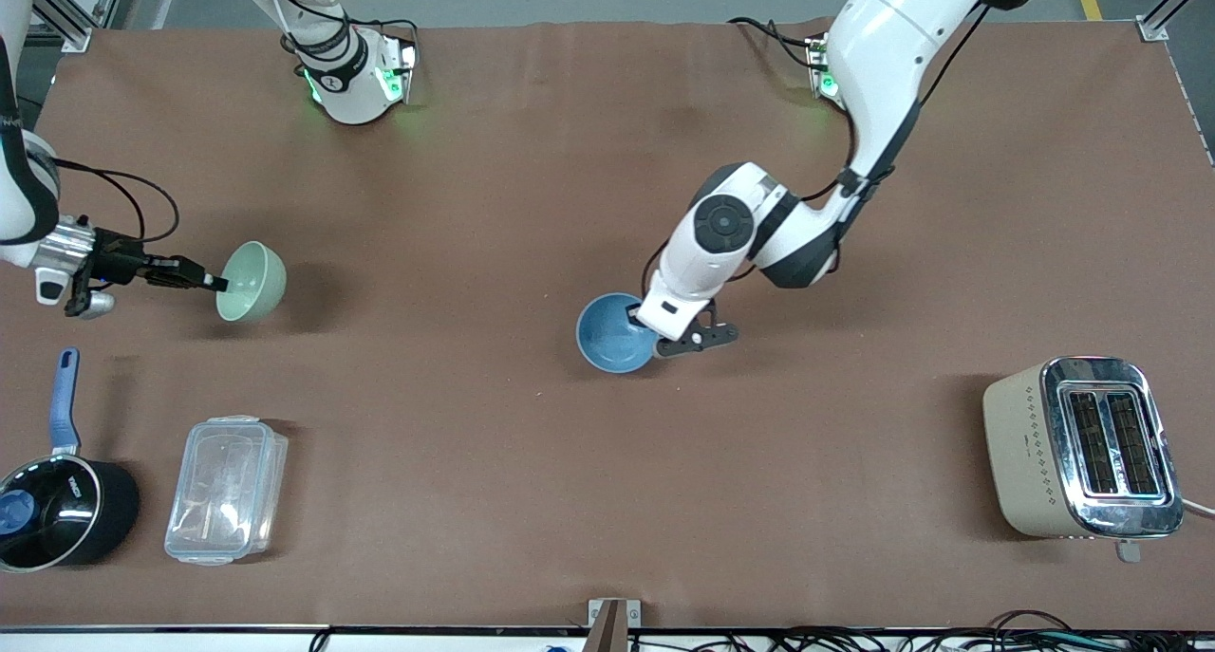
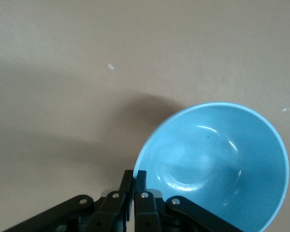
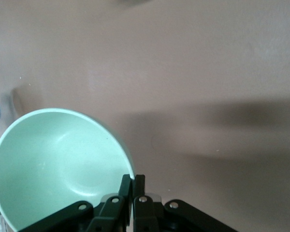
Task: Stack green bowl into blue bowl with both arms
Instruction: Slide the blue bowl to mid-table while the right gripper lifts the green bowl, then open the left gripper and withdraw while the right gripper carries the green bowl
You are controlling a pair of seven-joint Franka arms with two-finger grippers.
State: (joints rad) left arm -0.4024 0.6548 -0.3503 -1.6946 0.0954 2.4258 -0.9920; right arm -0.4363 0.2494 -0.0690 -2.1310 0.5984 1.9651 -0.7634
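Note:
The green bowl (image 1: 252,281) hangs tilted above the table toward the right arm's end, its pale inside facing the right gripper. My right gripper (image 1: 218,284) is shut on its rim; the right wrist view shows the bowl (image 3: 58,164) pinched between the fingers (image 3: 139,186). The blue bowl (image 1: 615,333) is near the table's middle, tilted, with my left gripper (image 1: 644,324) shut on its rim. The left wrist view shows the blue bowl (image 2: 217,164) held at its edge by the fingers (image 2: 141,181).
A black saucepan (image 1: 57,510) with a blue handle and a clear plastic lidded box (image 1: 226,489) lie nearer the camera at the right arm's end. A beige toaster (image 1: 1082,448) stands nearer the camera at the left arm's end.

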